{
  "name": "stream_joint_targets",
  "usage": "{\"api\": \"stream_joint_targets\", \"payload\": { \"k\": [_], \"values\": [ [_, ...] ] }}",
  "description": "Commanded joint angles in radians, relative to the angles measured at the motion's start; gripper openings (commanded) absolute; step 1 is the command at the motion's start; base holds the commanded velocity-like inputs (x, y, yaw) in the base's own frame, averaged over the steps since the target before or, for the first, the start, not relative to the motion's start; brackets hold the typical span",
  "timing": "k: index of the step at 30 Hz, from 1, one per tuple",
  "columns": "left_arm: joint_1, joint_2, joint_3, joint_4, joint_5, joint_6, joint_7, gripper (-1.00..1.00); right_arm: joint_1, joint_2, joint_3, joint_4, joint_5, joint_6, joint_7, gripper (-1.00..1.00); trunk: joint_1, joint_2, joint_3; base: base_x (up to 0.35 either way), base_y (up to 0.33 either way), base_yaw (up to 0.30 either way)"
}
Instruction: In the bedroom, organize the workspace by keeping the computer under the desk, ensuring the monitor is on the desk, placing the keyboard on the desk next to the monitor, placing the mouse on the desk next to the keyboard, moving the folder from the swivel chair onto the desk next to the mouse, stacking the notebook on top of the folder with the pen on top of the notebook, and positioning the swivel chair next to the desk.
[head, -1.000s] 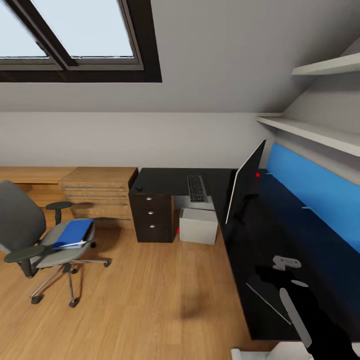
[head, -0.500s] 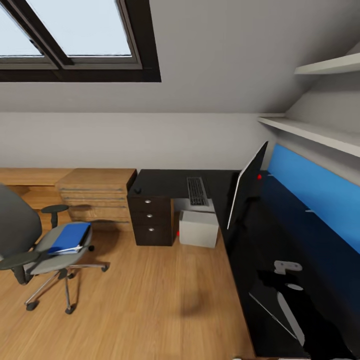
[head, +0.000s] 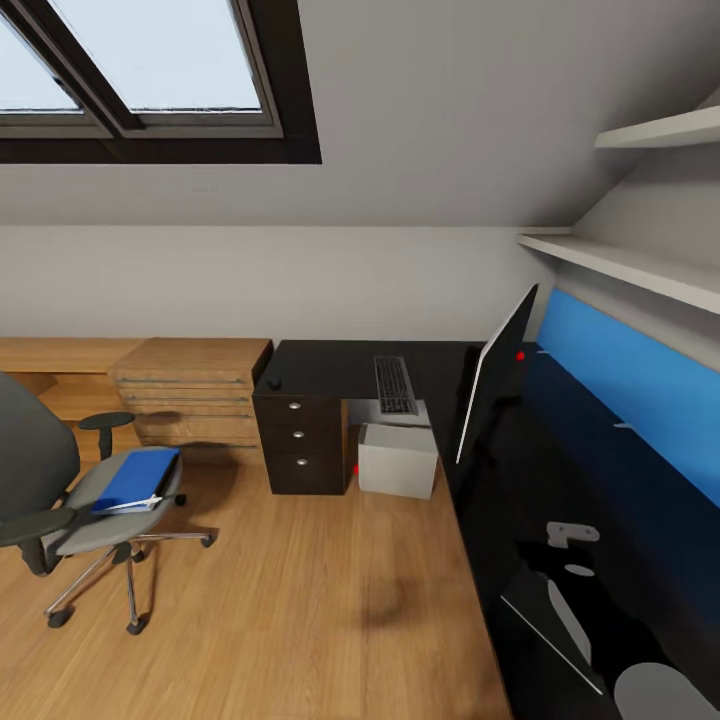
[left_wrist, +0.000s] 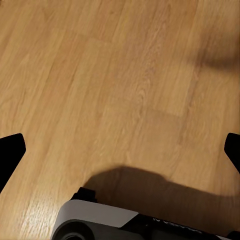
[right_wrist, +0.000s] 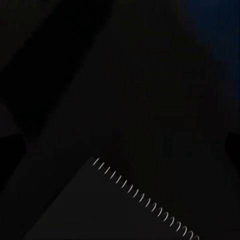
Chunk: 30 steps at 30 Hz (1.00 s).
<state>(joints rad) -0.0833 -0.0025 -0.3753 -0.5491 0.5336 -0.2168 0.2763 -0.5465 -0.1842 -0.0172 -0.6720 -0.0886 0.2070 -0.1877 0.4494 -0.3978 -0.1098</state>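
The black L-shaped desk (head: 330, 368) carries the monitor (head: 495, 378), edge-on at its corner. The keyboard (head: 394, 384) lies left of the monitor, and the small black mouse (head: 273, 383) sits above the drawer unit (head: 303, 445). Under the desk stands the pale computer (head: 398, 461). The blue folder (head: 136, 478) rests on the seat of the swivel chair (head: 40, 455), well left of the desk. A spiral-bound notebook (head: 555, 640) (right_wrist: 115, 210) lies on the near desk end, just under my right gripper (right_wrist: 120, 150), which looks open. My left gripper (left_wrist: 120, 152) hangs open over bare floor. The pen is out of view.
Low oak cabinets (head: 190, 385) line the wall left of the desk. A blue wall panel (head: 640, 385) and white shelves (head: 620, 265) run above the desk's right wing. Open oak floor (head: 300, 590) lies between chair and desk. My base (left_wrist: 100, 225) is right below the left gripper.
My right arm is still in the head view, at its lower right. The head view has drifted a little, shifting the chair left in the picture.
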Motion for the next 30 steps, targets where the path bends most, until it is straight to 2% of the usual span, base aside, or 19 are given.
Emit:
{"api": "stream_joint_targets", "payload": {
  "k": [1,9,11,15,16,19,20,24,27,30],
  "values": [
    [-0.001,0.001,-0.008,0.000,0.009,-0.006,0.008,1.00,-0.005,0.000,0.002,0.011,-0.009,-0.005,-0.004,1.00,0.001,-0.002,-0.002,0.002,0.000,0.000],
    [-0.001,0.001,-0.009,0.000,0.009,-0.006,0.006,1.00,-0.054,-0.004,0.002,0.137,-0.007,-0.090,0.026,1.00,0.001,-0.002,-0.002,0.000,0.000,0.000],
    [-0.002,0.001,-0.010,0.000,0.009,-0.006,0.006,1.00,-0.079,-0.010,0.002,0.204,-0.006,-0.135,0.070,1.00,0.001,-0.002,-0.002,0.000,0.000,0.000],
    [-0.001,0.001,-0.010,-0.001,0.009,-0.007,0.005,1.00,-0.093,-0.016,0.002,0.248,0.001,-0.171,0.101,1.00,0.001,-0.002,-0.002,0.000,0.000,0.000],
    [-0.001,0.001,-0.010,-0.005,0.009,-0.008,0.005,1.00,-0.101,-0.020,0.003,0.282,0.009,-0.237,0.149,1.00,0.001,-0.002,-0.002,0.000,0.000,0.000],
    [-0.001,0.002,-0.009,-0.007,0.009,-0.008,0.005,1.00,-0.103,-0.021,0.003,0.299,0.010,-0.281,0.182,1.00,0.001,-0.002,-0.002,0.000,0.000,0.000],
    [-0.001,0.001,-0.010,-0.009,0.009,-0.009,0.004,1.00,-0.104,-0.030,0.001,0.320,0.007,-0.323,0.216,1.00,0.001,-0.002,-0.002,0.000,0.000,0.000],
    [-0.001,0.000,-0.013,-0.011,0.009,-0.007,0.007,1.00,-0.104,-0.046,-0.002,0.329,0.001,-0.340,0.231,1.00,0.001,-0.002,-0.002,0.000,0.000,0.000],
    [-0.001,0.001,-0.012,-0.059,0.009,0.004,0.007,1.00,-0.104,-0.048,-0.004,0.328,0.001,-0.339,0.232,1.00,0.001,-0.002,-0.002,0.000,0.000,0.000],
    [-0.001,0.005,-0.010,-0.181,0.009,0.079,0.010,1.00,-0.106,-0.049,-0.004,0.327,0.001,-0.328,0.230,1.00,0.001,-0.002,-0.002,0.000,0.000,0.000]
  ]
}}
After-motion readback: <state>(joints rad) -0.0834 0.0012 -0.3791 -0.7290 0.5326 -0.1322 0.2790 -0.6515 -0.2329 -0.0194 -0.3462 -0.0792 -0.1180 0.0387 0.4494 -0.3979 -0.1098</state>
